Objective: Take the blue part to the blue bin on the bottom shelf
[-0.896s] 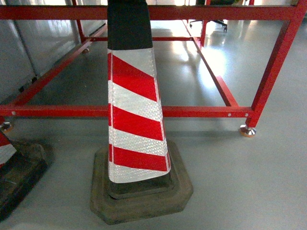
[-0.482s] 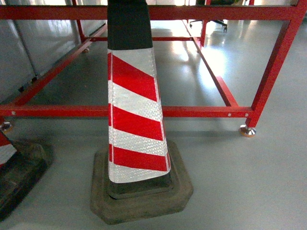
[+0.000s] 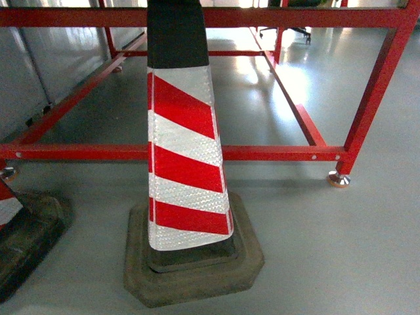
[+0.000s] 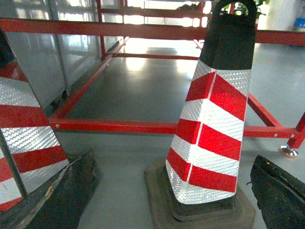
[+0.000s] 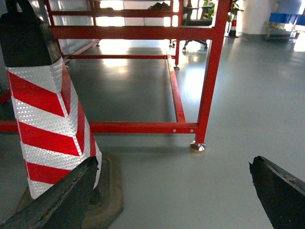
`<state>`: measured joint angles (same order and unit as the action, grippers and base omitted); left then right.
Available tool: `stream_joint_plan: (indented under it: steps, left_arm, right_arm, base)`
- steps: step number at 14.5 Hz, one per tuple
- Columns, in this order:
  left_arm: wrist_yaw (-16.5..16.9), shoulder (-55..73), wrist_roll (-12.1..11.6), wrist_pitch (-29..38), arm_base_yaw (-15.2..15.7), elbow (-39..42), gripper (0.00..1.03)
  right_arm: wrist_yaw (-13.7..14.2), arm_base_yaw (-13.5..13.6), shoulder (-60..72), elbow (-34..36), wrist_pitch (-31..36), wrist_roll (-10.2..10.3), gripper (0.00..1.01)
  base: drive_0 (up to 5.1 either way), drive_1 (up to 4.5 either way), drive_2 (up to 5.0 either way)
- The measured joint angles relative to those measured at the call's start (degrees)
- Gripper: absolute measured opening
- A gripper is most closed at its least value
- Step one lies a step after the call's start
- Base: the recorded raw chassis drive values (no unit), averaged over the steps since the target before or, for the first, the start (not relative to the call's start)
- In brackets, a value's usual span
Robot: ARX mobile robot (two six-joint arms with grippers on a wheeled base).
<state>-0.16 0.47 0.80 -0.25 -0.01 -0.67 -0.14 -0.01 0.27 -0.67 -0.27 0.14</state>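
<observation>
The blue part, the blue bin and the bottom shelf are out of view in all three views. My left gripper [image 4: 171,200] is open, with its dark fingers [image 4: 66,195] at the lower corners of the left wrist view and only floor and a cone between them. My right gripper [image 5: 169,200] is also open. Its fingers [image 5: 281,195] stand wide apart over bare grey floor. Neither gripper shows in the head view, and neither holds anything.
A red-and-white striped traffic cone [image 3: 187,164] on a dark rubber base stands right in front. A second cone [image 3: 23,243] sits at the lower left. Behind them runs a low red steel frame [image 3: 262,153] on feet. A far-off blue shape [image 5: 286,18] is too small to identify.
</observation>
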Motion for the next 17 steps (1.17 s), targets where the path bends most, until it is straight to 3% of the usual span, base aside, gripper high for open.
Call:
stream_joint_plan:
  steps: [17]
  left_arm:
    - [0.0,0.0,0.0,-0.1,0.0,0.0,0.98]
  right_arm:
    - [0.1,0.0,0.0,0.0,0.0,0.0,0.98]
  base:
    - [0.0,0.0,0.0]
